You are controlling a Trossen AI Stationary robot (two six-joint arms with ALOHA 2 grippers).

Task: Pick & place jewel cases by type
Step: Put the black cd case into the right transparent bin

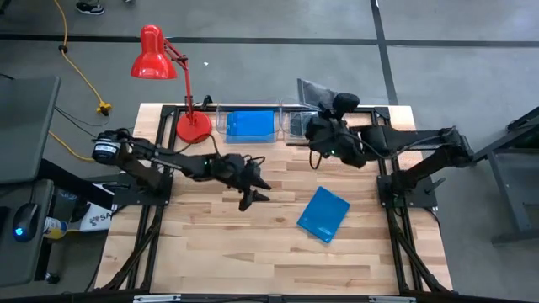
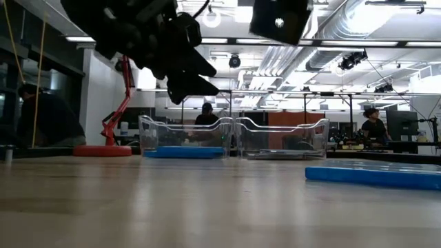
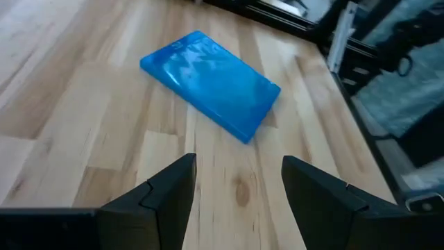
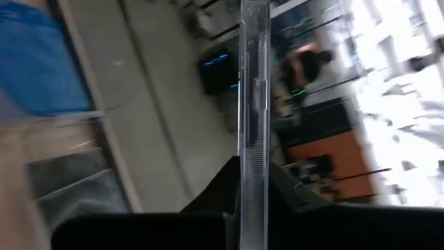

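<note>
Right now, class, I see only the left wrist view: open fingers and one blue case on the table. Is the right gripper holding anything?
Observer: Yes. The right gripper is shut on a smoky clear jewel case, held edge-on.
Operator: Where is it?
Observer: At the table's far side, by the right clear bin.
Operator: Any blue ones sorted already?
Observer: Blue cases lie in the left clear bin.

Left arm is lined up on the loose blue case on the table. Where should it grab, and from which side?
The blue jewel case lies flat and skewed on the bare table, so only its thin edges offer a grip. Probably come straight down with the open left gripper, turned to match its skew, and pinch across the shorter width.
</note>
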